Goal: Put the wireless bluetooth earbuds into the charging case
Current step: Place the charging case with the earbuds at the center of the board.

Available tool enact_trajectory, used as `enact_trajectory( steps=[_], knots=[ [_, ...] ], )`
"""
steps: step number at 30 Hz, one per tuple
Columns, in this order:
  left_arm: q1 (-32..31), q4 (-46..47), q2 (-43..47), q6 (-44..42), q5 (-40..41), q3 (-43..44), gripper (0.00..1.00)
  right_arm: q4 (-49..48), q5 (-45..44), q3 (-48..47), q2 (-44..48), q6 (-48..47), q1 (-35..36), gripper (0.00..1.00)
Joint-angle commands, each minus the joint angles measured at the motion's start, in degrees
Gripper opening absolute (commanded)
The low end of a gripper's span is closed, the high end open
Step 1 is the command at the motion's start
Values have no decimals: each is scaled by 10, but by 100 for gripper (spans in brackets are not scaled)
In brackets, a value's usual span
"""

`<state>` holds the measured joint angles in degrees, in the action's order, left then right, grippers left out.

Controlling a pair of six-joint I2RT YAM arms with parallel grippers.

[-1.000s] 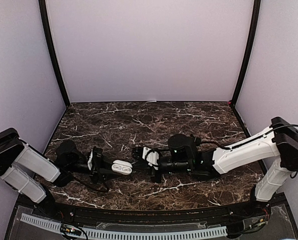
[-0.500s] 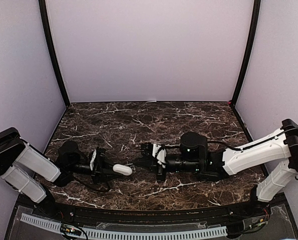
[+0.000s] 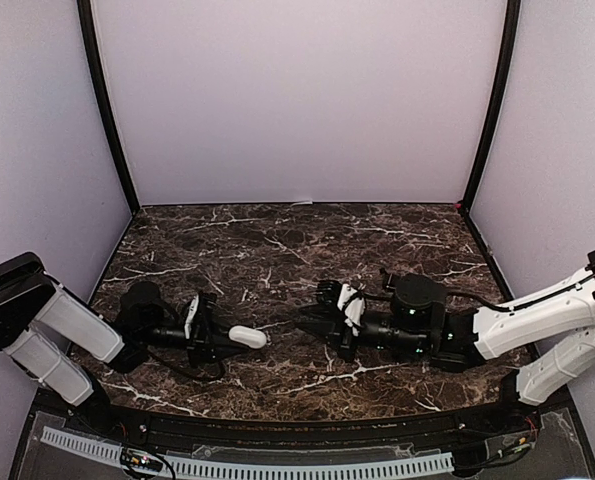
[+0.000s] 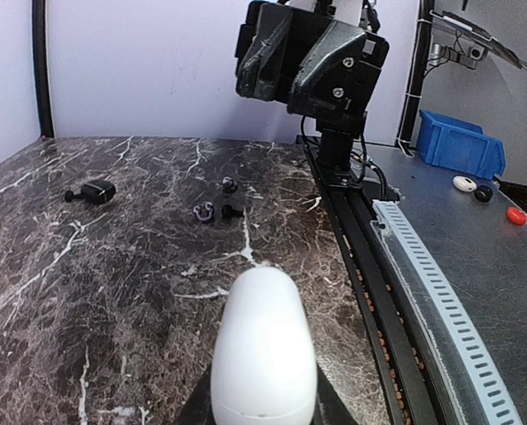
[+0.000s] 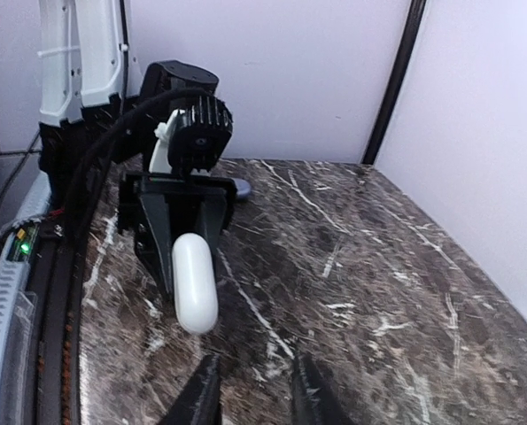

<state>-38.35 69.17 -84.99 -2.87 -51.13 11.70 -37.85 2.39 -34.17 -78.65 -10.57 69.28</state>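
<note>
White case (image 4: 261, 345): one, in left pincer (image 3: 225, 339); purple earbuds (image 4: 203, 212): two.

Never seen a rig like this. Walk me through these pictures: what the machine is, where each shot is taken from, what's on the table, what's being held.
These are two robot arms bolted at the near edge of a dark marble-patterned table, each ending in a two-finger claw. The wide picture looks down from above and behind them. The other two come from small cameras on the wrists, each looking along that arm's own fingers. The left claw is shut on a white pebble-shaped plastic case, which looks closed. The right claw faces it, open and empty. In the left wrist view, tiny purple plastic earbuds and a dark earbud lie loose on the table.
</note>
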Motion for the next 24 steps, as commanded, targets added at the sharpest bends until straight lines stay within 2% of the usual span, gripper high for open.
enact_trajectory(
  steps=[1,3,5,7,10,15,24],
  knots=[
    [2,-48,-6,35,42,35,0,-79,-109,47,50,-1,2,35],
    [3,-58,-10,57,68,47,0,-76,-136,50,55,-15,0,48],
    [3,-50,-18,88,92,53,0,-80,-174,48,48,-30,-6,54],
    [3,-42,-29,118,103,61,0,-102,-218,50,37,-34,-15,64],
    [2,-76,-44,170,136,87,0,-145,-263,62,34,15,-54,94],
    [3,-176,-57,223,169,140,0,-60,-168,27,53,117,-157,96],
    [4,-326,-92,291,222,223,0,-77,-255,37,12,153,-181,96]
  ],
)
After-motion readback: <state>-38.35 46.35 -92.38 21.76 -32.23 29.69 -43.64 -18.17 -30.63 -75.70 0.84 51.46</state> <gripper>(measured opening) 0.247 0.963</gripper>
